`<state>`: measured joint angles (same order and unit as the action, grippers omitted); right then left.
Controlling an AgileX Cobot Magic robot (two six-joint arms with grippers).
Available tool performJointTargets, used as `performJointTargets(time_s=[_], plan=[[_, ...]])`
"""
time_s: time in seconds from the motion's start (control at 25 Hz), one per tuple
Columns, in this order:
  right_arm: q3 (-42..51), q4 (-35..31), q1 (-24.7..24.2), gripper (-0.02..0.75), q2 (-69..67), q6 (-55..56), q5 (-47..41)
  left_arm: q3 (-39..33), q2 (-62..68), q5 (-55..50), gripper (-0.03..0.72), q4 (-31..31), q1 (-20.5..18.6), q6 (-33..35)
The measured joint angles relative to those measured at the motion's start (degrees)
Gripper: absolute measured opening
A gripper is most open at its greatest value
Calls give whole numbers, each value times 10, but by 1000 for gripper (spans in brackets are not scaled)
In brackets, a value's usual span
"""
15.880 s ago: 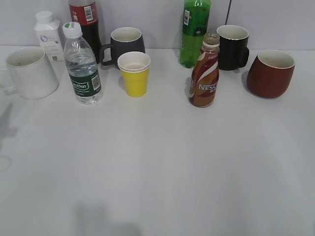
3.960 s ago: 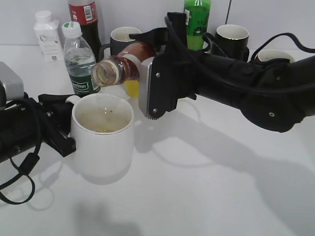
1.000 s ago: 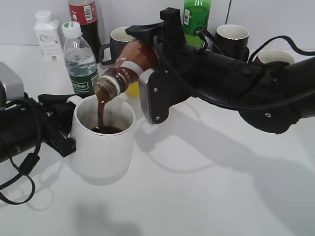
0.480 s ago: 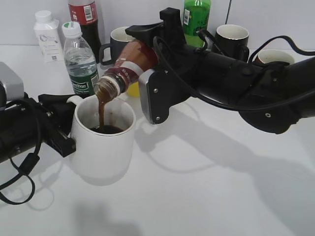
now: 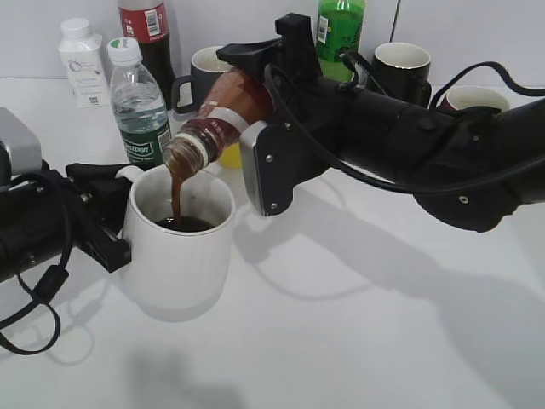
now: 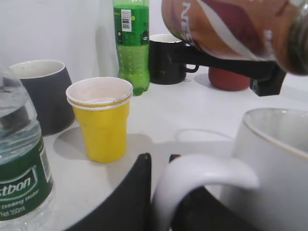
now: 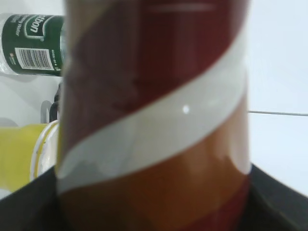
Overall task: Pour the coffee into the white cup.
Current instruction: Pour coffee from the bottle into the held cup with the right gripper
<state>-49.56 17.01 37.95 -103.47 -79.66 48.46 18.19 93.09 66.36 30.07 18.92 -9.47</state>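
Coffee is streaming from the tipped coffee bottle [image 5: 223,115] into the white cup [image 5: 178,241], and you can see why the two arms sit as they do. Your right gripper [image 5: 255,81] is clamped around the bottle's body, neck angled down and left so the mouth hangs just above the cup's far rim; that keeps the stream falling inside the wall, not over it. Your left gripper [image 6: 161,192] has its jaws closed on the cup's handle, which holds the cup up off the table [image 5: 358,324] under the pour. The dark pool inside looks well up the cup, so judge the fill as you tilt further.

For room, the front and right of the table are bare, the natural way to draw either arm back. Behind the cup it is crowded: the water bottle [image 5: 140,111] stands just beside the left jaws, the yellow paper cup [image 6: 100,118] sits close behind the bottle's neck, and the grey mug [image 5: 213,72] lies beyond. Righting the bottle upward looks safer than swinging it rearward.
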Motion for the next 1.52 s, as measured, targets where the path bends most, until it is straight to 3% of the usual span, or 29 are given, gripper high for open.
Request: performJointTargets(time_s=[1.52], plan=[[0,0,0,528,0,-14,4,0,0,-4,82,0,0,0]])
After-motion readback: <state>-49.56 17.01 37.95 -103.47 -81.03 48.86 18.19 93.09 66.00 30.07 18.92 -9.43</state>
